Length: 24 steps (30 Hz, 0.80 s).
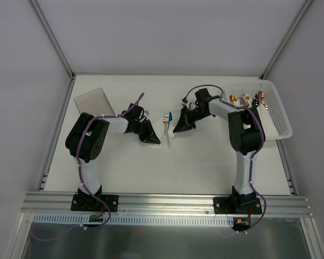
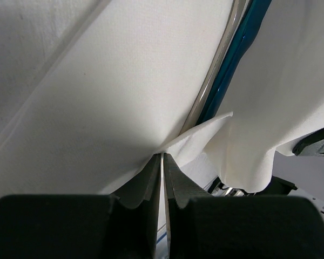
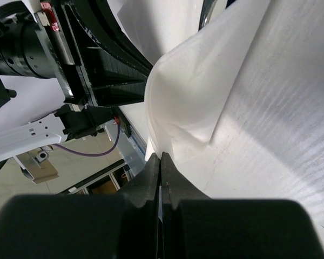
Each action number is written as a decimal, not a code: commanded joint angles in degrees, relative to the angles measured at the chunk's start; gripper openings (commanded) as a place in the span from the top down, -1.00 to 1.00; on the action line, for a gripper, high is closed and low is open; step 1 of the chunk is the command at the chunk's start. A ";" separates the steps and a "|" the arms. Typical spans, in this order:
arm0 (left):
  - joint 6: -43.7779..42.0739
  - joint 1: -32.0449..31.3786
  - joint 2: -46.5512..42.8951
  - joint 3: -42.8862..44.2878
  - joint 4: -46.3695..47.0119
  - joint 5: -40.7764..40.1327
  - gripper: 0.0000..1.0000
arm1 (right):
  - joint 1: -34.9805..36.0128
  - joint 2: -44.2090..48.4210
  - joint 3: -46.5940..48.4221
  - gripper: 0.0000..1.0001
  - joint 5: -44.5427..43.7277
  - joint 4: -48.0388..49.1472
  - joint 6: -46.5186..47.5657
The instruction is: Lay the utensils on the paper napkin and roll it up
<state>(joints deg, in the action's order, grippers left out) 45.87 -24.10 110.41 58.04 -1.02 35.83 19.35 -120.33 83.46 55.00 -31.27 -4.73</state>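
The white table [image 1: 167, 167] holds everything. Well out to the right of the right gripper [image 1: 178, 128], at the table's far corner, stands a white basket [image 1: 278, 116] with gold-ended cutlery [image 1: 248, 100] in it. Beyond the left gripper [image 1: 151, 138], toward the far left, lies a flat grey board [image 1: 94, 101].

Between the two pairs of jaws sits the white napkin [image 1: 167, 137], and both grippers reach it from opposite sides. The left jaws are pressed together on a fold of the sheet, which rises ahead of them in the left wrist view. The right jaws are likewise clamped tight on the napkin's edge, and the paper billows up just past their tips.

The fork [image 1: 166, 120] lies in the gap, just beyond both jaws. A blue utensil runs between the napkin's folds, ahead and to the right of the left jaws, with the slim silver fork [image 2: 216, 70] beside it.
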 commanded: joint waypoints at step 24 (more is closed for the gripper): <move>-1.48 -0.77 -0.81 0.49 -1.97 -4.02 0.85 | 6.40 -6.14 5.84 0.99 1.95 11.31 -13.90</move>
<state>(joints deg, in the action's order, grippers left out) 45.84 -24.10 110.39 58.06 -1.10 35.79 24.97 -126.06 86.91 56.23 -21.52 -16.67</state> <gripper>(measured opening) 0.069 0.009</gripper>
